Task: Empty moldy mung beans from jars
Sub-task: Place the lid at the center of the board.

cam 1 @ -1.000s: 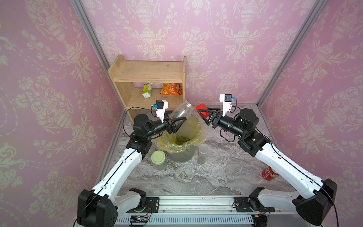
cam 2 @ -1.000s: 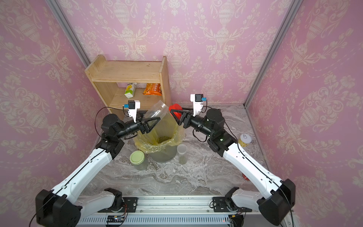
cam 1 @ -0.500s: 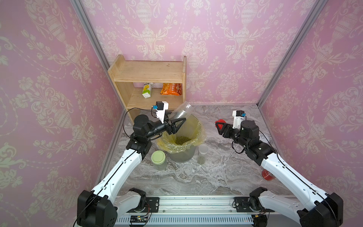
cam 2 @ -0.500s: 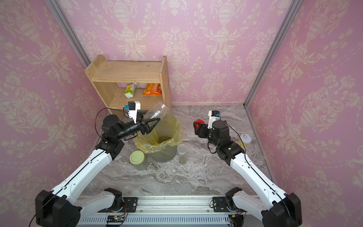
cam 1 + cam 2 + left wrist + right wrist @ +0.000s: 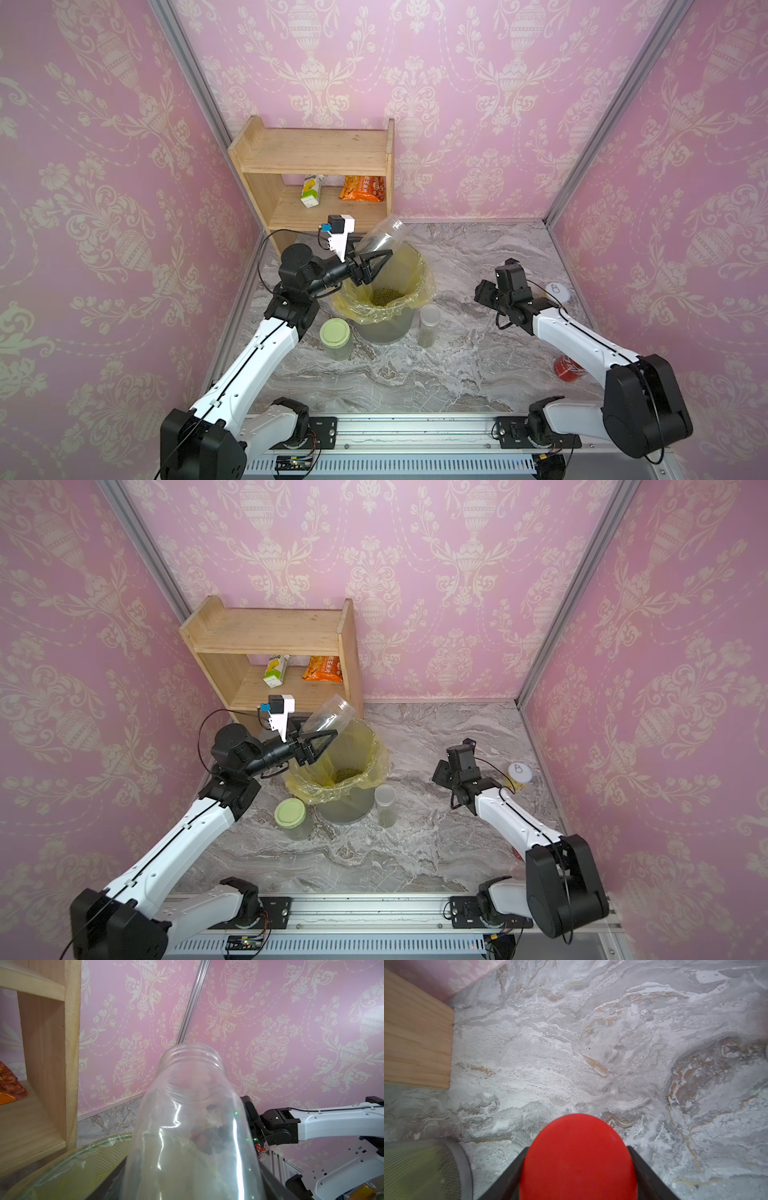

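Near right corner of the surface [image 5: 415, 374]: a red can [image 5: 567, 368] is seen, partly hidden by the right arm. Further in, left of centre, a jar with a green lid [image 5: 334, 333] and a slim jar [image 5: 429, 319] are stood upright and closed, one on each side of a lined bin [image 5: 382, 328] and just beside it. Mung beans [image 5: 386, 296] are seen heaped in the bin's bottom and through both jars' walls. A red lid [image 5: 578, 1167] is clamped in the right gripper [image 5: 484, 292], right of the bin. A yellow tin [image 5: 517, 776] is noted at the right edge. An open jar [image 5: 380, 237] is gripped by the left gripper [image 5: 374, 264] over the bin, mouth tilted up and away. Far left corner: a wooden shelf [image 5: 316, 164].
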Robot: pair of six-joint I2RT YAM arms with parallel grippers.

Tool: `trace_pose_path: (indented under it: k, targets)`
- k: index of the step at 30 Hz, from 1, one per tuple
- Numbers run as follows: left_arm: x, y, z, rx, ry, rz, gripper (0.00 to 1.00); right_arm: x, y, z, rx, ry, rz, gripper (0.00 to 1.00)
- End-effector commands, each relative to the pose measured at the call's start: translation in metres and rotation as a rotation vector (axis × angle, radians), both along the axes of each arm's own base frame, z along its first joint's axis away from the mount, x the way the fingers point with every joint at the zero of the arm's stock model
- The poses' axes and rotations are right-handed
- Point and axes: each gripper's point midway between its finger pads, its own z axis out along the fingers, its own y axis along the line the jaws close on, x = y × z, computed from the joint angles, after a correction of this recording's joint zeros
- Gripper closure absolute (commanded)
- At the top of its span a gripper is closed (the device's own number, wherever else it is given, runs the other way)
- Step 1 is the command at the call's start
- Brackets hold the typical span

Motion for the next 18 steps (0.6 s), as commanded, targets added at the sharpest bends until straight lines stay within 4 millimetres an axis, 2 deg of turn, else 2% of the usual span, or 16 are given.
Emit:
trace_pose_path:
  k: [1,7,9,11,13,18]
  targets:
    - [-0.003,0.007,0.011,-0.009,-0.033,0.029,0.56,0.006,-0.011,-0.016,-0.028,0.065,-0.044,0.38]
    - [0.003,0.007,0.005,-0.001,-0.007,0.041,0.55,0.012,-0.014,-0.051,-0.018,0.151,-0.067,0.36]
    - [0.003,0.007,0.005,-0.002,-0.007,0.040,0.55,0.012,-0.015,-0.058,-0.018,0.166,-0.072,0.24]
    - [0.004,0.007,0.004,0.000,-0.002,0.041,0.55,0.012,-0.015,-0.061,-0.022,0.170,-0.076,0.11]
    - [0.005,0.006,0.003,0.001,0.002,0.042,0.55,0.012,-0.017,-0.063,-0.029,0.176,-0.082,0.05]
    - [0.007,0.007,0.003,0.009,0.021,0.053,0.55,0.014,-0.022,-0.056,-0.056,0.162,-0.093,0.00]
